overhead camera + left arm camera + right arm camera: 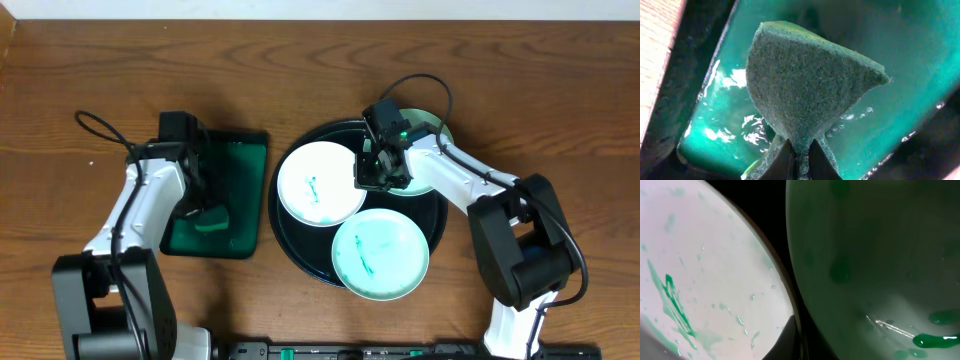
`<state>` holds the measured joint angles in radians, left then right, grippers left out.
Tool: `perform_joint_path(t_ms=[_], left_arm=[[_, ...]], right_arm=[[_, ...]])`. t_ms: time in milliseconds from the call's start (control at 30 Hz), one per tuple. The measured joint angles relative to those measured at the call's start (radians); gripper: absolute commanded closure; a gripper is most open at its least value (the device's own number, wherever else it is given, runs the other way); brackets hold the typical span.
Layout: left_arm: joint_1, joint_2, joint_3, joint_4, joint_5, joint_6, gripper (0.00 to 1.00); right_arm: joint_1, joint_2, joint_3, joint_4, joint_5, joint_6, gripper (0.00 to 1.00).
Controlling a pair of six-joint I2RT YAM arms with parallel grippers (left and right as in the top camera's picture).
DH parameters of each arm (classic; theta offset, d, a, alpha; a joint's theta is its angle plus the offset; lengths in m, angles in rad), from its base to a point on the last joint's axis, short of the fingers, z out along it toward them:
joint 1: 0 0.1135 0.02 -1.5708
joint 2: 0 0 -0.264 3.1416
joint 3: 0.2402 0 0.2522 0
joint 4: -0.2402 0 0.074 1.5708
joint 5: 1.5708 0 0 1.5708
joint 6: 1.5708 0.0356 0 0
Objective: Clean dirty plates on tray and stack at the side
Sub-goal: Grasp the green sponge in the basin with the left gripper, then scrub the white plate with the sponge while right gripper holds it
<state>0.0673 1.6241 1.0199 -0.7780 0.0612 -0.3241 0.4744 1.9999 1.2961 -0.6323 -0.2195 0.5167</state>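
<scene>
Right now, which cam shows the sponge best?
Left wrist: the sponge fills the frame, pinched in the left pincer over the green tray. Overhead shows it only as a small green lump; right wrist shows none of it.

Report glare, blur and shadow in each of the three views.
Overhead: evenly lit and sharp across the table. Left wrist: the sponge shows clear texture, and white glare streaks the wet green tray. Right wrist: very close and soft; the left plate is brightly lit, while the right plate lies in shade with one small glint.
</scene>
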Motion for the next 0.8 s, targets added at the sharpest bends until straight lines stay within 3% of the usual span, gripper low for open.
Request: perform_joint_path(t_ms=[233, 533, 800], left_arm=[[-0.053, -0.041, 0.073, -0.080, 0.000, 0.041, 0.93], [-0.317, -0.044, 0.112, 0.138, 0.119, 0.029, 0.93], [-0.413, 0.153, 0.112, 0.273, 0.183, -0.124, 0.93]], right_arm=[[0.000, 0.000, 0.000, 0.000, 0.001, 0.000, 0.99], [0.000, 0.000, 0.000, 0.000, 0.002, 0.000, 0.99], [0.000, 0.000, 0.000, 0.000, 0.004, 0.002, 0.99]])
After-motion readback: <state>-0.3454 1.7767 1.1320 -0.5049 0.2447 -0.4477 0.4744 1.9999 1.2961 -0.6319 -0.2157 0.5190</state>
